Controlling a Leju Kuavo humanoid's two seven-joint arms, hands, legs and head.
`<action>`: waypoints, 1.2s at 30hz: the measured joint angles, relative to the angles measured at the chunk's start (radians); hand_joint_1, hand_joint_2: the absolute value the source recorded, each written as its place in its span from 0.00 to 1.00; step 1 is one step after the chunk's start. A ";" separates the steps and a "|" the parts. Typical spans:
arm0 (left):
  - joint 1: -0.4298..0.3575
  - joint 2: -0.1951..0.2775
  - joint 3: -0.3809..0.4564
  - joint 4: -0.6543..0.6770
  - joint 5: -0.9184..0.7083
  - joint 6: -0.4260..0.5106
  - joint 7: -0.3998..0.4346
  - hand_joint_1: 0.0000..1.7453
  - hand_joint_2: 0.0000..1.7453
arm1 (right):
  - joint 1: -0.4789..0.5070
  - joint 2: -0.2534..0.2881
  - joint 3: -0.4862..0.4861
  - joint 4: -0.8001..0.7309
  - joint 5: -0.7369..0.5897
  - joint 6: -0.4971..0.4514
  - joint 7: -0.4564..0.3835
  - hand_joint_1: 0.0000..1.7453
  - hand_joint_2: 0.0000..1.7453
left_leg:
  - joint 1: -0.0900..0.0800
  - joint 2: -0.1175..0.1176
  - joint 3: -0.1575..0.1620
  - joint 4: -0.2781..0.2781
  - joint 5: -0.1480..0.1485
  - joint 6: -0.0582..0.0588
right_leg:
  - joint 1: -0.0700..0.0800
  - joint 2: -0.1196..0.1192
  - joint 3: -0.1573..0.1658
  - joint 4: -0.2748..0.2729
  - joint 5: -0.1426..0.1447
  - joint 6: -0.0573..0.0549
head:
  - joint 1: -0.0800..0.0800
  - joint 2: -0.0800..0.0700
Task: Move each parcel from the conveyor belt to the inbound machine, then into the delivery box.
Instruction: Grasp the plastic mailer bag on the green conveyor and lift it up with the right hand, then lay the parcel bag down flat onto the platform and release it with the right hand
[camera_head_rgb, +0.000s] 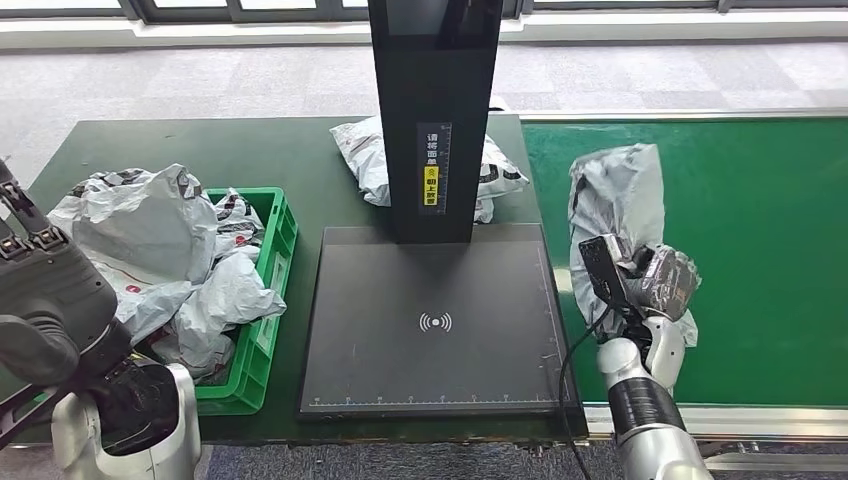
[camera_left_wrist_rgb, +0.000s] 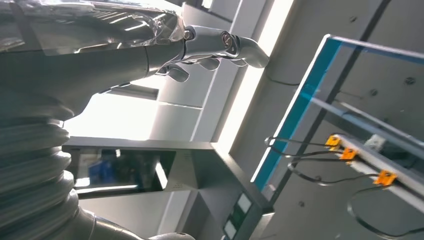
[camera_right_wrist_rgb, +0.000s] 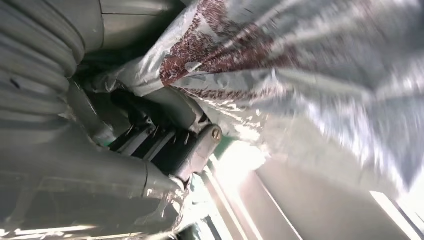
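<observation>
We see one grey parcel (camera_head_rgb: 615, 195) on the belt (camera_head_rgb: 760, 250), our right hand (camera_head_rgb: 662, 282) grasping it, left hand (camera_left_wrist_rgb: 210, 50) released.

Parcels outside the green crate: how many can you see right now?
2. One grey parcel lies on the green conveyor belt, in the right robot hand. Another parcel lies on the table behind the scanner column, partly hidden; more may sit behind it.

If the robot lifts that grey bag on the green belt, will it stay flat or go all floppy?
Probably floppy: the grey bag is crumpled, thin plastic. It looks shiny, so it may slip in the right hand.
</observation>
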 joint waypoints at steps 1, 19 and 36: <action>0.001 0.000 -0.001 0.001 -0.001 0.004 -0.003 0.00 1.00 | 0.029 0.024 0.003 -0.089 -0.020 -0.025 -0.074 1.00 1.00 | 0.000 0.000 0.000 0.000 0.000 0.000 | 0.000 0.000 0.000 0.000 0.000 0.000 | 0.000 0.000; -0.030 0.007 -0.029 0.058 -0.022 0.019 -0.052 0.00 1.00 | 0.220 0.188 0.154 -0.729 -0.231 0.142 -0.259 1.00 1.00 | 0.001 0.004 0.001 0.000 -0.001 0.001 | -0.001 0.002 0.000 -0.001 0.001 0.001 | 0.000 0.000; -0.060 0.019 -0.038 0.110 -0.029 -0.002 -0.055 0.00 1.00 | 0.188 0.106 0.427 -0.496 -0.284 0.495 -0.111 1.00 1.00 | 0.001 0.003 0.001 0.000 -0.001 0.001 | 0.000 0.001 0.001 0.000 0.000 0.000 | 0.000 0.000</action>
